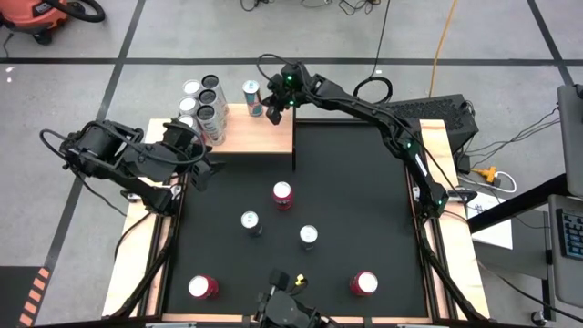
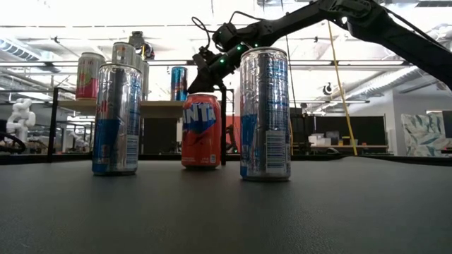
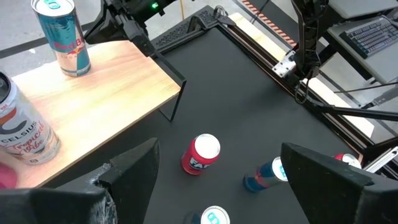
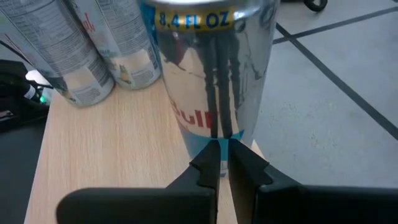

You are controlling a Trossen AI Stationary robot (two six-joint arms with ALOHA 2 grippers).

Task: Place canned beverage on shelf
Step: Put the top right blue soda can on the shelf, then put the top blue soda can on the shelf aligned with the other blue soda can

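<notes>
The shelf (image 1: 260, 137) is a pale wood board on thin black supports at the table's far left. A blue-and-silver canned beverage (image 1: 252, 94) stands upright on its base near the shelf's far edge. My right gripper (image 4: 222, 155) is shut and points at that can's (image 4: 211, 74) lower part from the table's right. The left wrist view shows no gap between can (image 3: 62, 37) and gripper (image 3: 135, 34). My left gripper (image 1: 202, 164) waits open above the table's left side, beside the shelf.
Several tall cans (image 1: 208, 109) stand bunched at the shelf's left end. Loose cans stand on the black mat: a red one (image 1: 282, 194), two silver ones (image 1: 250, 221) (image 1: 309, 237), and two red ones near the front edge (image 1: 202, 287) (image 1: 364, 282).
</notes>
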